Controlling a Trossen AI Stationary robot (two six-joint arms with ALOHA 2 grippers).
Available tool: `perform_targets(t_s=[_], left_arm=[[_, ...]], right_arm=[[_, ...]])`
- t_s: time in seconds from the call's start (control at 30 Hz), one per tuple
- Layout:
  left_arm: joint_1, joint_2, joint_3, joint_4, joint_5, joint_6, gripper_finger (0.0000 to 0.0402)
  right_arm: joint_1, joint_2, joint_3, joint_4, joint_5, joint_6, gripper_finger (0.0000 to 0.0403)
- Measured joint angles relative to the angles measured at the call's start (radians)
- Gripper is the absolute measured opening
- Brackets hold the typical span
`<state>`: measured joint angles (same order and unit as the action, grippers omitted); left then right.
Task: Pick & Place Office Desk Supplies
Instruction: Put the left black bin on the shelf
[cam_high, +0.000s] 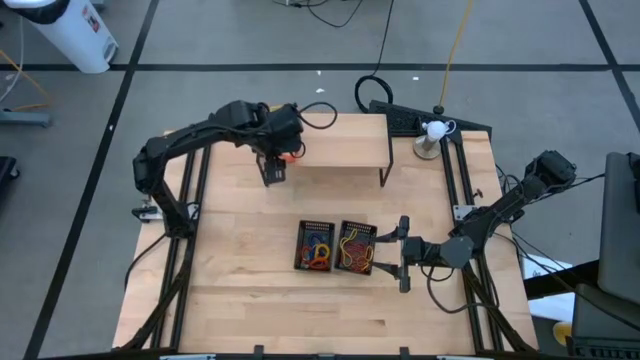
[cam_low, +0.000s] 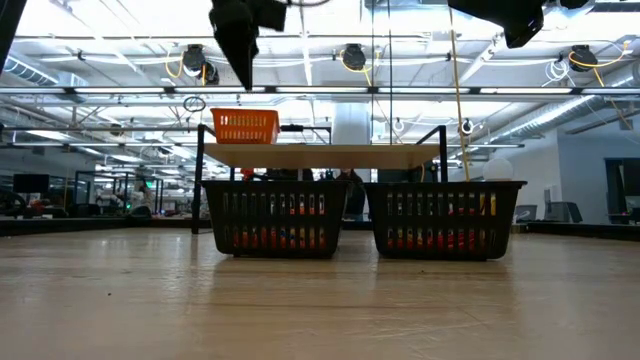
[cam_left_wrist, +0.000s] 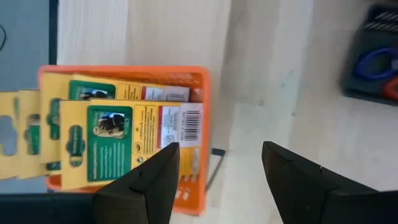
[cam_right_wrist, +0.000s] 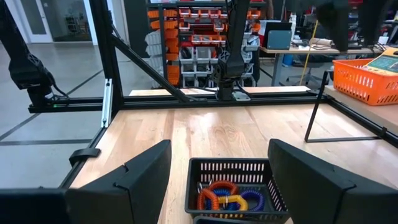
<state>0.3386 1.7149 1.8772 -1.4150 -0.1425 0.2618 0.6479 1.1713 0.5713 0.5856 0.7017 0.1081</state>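
Note:
An orange mesh bin sits on the left end of the light wooden shelf and holds several yellow-and-green packs. My left gripper hovers open above its edge and touches nothing. It also shows in the high view. Two black mesh bins stand side by side on the table, filled with coloured rubber-band loops. My right gripper is open, raised at the table's right, and points toward the right black bin.
The shelf stands on thin black legs at the table's far side. A white lamp-like object stands at the far right corner. Black frame rails run along both sides. Bare wood lies in front of the bins.

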Motion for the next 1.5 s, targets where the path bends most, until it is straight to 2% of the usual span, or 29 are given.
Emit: perform_targets(t_s=[0.13,0.3,0.47,0.7,0.97,1.07,1.23,1.5], left_arm=[[-0.063,0.0,0.105,-0.051,0.051,-0.043,0.0225],[-0.226,-0.001,0.162,-0.042,0.093,-0.074,0.0225],[-0.424,0.012,0.134,0.042,0.004,-0.07,0.0225],[-0.614,0.08,0.103,0.124,-0.113,-0.114,0.0225],[-0.699,0.211,0.103,0.168,-0.118,-0.242,0.0225],[-0.714,0.263,0.103,0.203,-0.072,-0.3,0.0225],[-0.741,0.344,0.103,0.274,0.016,-0.375,0.0225],[-0.757,0.407,0.102,0.267,0.044,-0.462,0.0225]], right_arm=[[0.0,0.0,0.0,-0.017,0.0,0.002,0.0258],[0.0,0.005,0.0,-0.112,0.0,0.098,0.0258],[-0.016,0.028,0.0,-0.141,0.0,0.129,0.0258],[-0.098,0.032,0.0,-0.094,0.002,0.003,0.0258],[-0.155,0.001,0.0,-0.06,-0.109,-0.195,0.0258],[-0.157,-0.018,0.0,-0.067,-0.149,-0.225,0.0258],[-0.15,-0.057,0.0,-0.115,-0.205,-0.239,0.0258],[-0.156,-0.072,0.0,-0.184,-0.204,-0.222,0.0258]])
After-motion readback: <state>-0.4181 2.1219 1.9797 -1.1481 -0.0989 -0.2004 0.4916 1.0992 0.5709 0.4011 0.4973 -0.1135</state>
